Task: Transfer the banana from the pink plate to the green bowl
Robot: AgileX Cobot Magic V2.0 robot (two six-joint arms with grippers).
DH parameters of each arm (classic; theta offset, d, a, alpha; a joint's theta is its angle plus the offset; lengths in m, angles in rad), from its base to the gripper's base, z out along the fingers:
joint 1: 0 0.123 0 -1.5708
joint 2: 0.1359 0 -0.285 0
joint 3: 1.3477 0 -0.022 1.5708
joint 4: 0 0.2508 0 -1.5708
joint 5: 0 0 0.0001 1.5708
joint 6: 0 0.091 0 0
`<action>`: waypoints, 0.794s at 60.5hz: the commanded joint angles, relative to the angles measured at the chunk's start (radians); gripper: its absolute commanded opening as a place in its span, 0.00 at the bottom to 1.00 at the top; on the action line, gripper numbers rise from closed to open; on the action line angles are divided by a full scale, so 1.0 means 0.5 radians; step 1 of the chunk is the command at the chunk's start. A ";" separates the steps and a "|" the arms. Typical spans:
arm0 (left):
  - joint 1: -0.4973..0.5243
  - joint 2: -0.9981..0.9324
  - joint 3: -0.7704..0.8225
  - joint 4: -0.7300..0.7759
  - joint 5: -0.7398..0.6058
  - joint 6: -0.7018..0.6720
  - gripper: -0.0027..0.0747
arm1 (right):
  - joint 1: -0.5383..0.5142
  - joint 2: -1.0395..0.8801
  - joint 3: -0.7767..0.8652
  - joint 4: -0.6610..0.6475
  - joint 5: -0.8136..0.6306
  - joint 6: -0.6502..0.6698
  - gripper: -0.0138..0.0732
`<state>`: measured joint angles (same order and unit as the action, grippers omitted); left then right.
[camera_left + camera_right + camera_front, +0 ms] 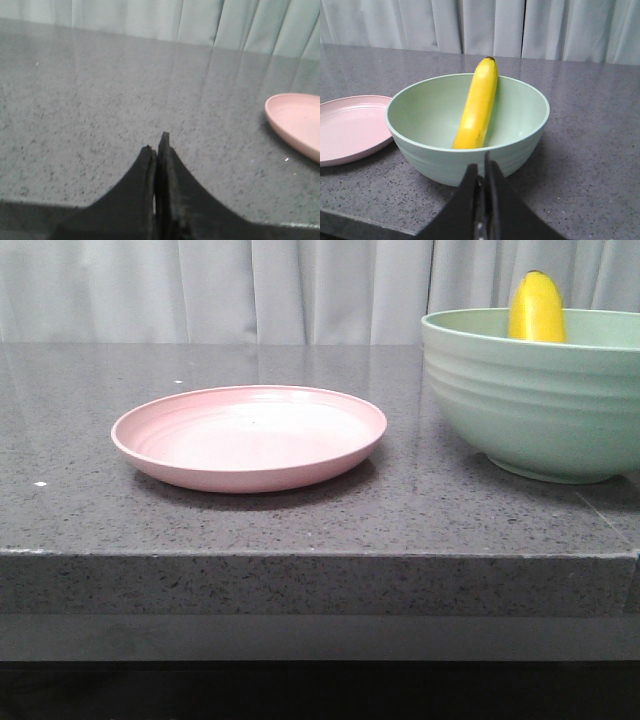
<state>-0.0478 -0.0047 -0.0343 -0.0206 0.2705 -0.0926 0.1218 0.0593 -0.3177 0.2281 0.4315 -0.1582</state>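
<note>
The banana [477, 110] leans upright inside the green bowl [470, 157], its tip resting on the far rim. In the front view only its yellow top [537, 308] shows above the bowl [540, 405] at the right. The pink plate [250, 435] is bare at the table's middle; it also shows in the right wrist view [350, 127] beside the bowl and in the left wrist view [297, 125]. My right gripper [482, 167] is shut and empty, just in front of the bowl. My left gripper [156, 142] is shut and empty over bare table, away from the plate.
The dark speckled stone table [320, 520] has its front edge close to the camera. A pale curtain [300, 290] hangs behind the table. Neither arm shows in the front view.
</note>
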 commanded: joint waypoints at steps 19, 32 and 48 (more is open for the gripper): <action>0.016 -0.038 0.089 -0.030 -0.328 0.016 0.01 | 0.002 0.021 -0.048 0.019 -0.158 -0.014 0.09; 0.016 -0.038 0.089 -0.030 -0.328 0.016 0.01 | 0.002 0.021 -0.048 0.019 -0.158 -0.014 0.09; 0.016 -0.038 0.089 -0.030 -0.328 0.016 0.01 | 0.002 0.021 -0.048 0.019 -0.158 -0.014 0.09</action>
<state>-0.0392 -0.0047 0.0077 -0.0265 0.1944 -0.0840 0.1218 0.0593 -0.3177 0.2281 0.4315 -0.1582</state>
